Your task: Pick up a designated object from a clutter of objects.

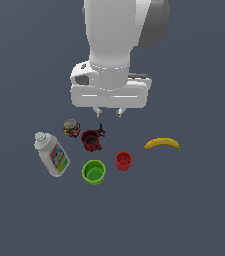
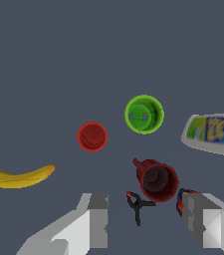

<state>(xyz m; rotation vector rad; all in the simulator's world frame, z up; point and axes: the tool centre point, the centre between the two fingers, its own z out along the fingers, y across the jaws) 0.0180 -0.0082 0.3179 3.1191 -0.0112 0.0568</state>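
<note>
The maroon mug (image 1: 91, 140) stands upright in the middle of the clutter, its handle to one side; it also shows in the wrist view (image 2: 158, 180). My gripper (image 1: 108, 112) hangs open and empty above the surface, just behind the mug and the tiny black clamp (image 1: 101, 131). In the wrist view my gripper (image 2: 146, 219) has its two fingers (image 2: 97, 219) spread wide, with the clamp (image 2: 137, 205) between them and the mug just beyond. The green cup (image 1: 93, 172), the bright red cup (image 1: 124, 161) and the multicoloured jar (image 1: 71, 128) stand around the mug.
A white bottle (image 1: 52, 154) with a blue-yellow label lies at the exterior view's left. A yellow banana (image 1: 162, 143) lies at the exterior view's right. In the wrist view one finger partly covers the jar (image 2: 182, 200). The surface is plain dark grey.
</note>
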